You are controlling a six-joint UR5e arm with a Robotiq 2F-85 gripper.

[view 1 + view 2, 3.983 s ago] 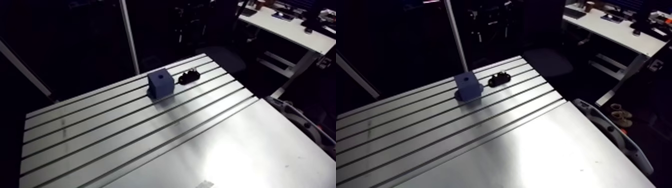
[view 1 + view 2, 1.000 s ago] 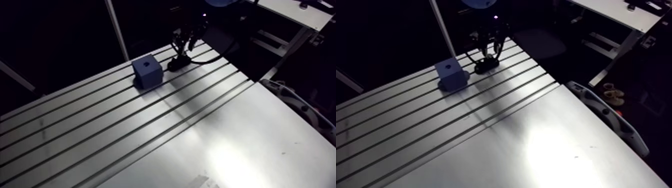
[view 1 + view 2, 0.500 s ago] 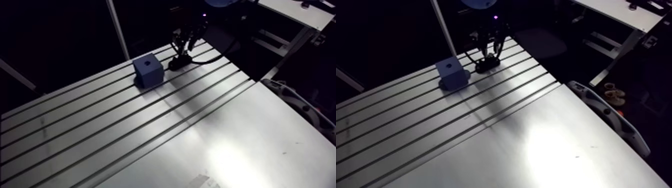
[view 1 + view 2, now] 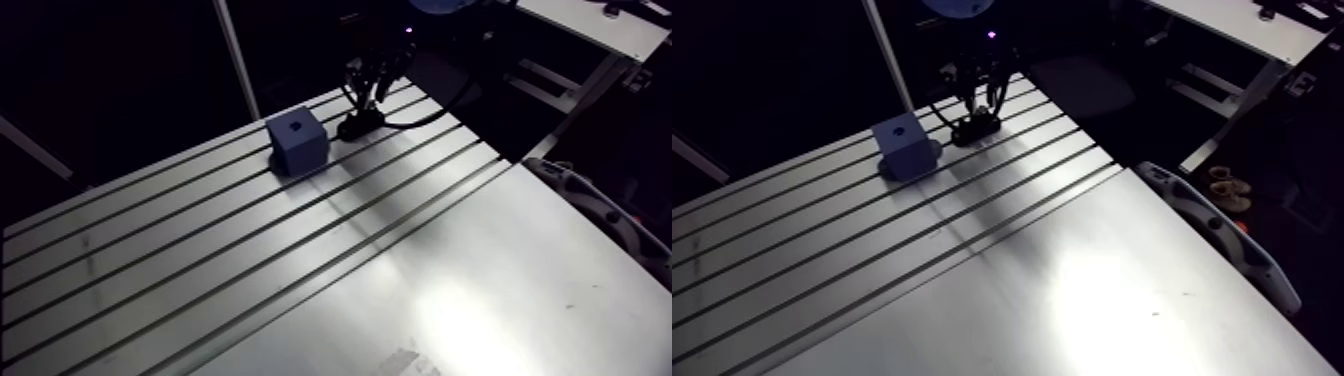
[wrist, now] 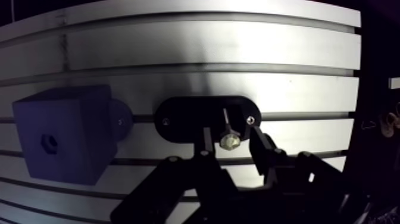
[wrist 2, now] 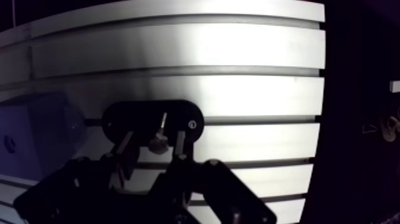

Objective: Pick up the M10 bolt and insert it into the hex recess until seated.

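The bolt point(image 5: 228, 141) stands head-up in a black oval holder point(image 5: 178, 116) on the slotted table point(image 5: 208, 53). My gripper point(image 5: 230, 142) is low over the holder, and its fingers point(image 5: 206, 138) straddle the bolt head with a small gap on each side, so it is open. Beside the holder sits a blue block point(image 5: 62, 140) with a hex recess point(image 5: 49, 143) in its face. In the arm view the gripper point(image 4: 372, 92) hangs over the holder point(image 4: 358, 126) at the table's far edge, with the block point(image 4: 297, 142) just left of it.
The holder and block lie close to the table's far edge point(image 4: 330, 95). A slanted metal pole point(image 4: 235, 55) rises behind the block. A smooth plate point(image 4: 480, 290) covers the table's near right part.
In the earliest frames the holder stood alone. The gripper has since come down over it. Over the latest frames it stays in place, and only the view shifts a little.
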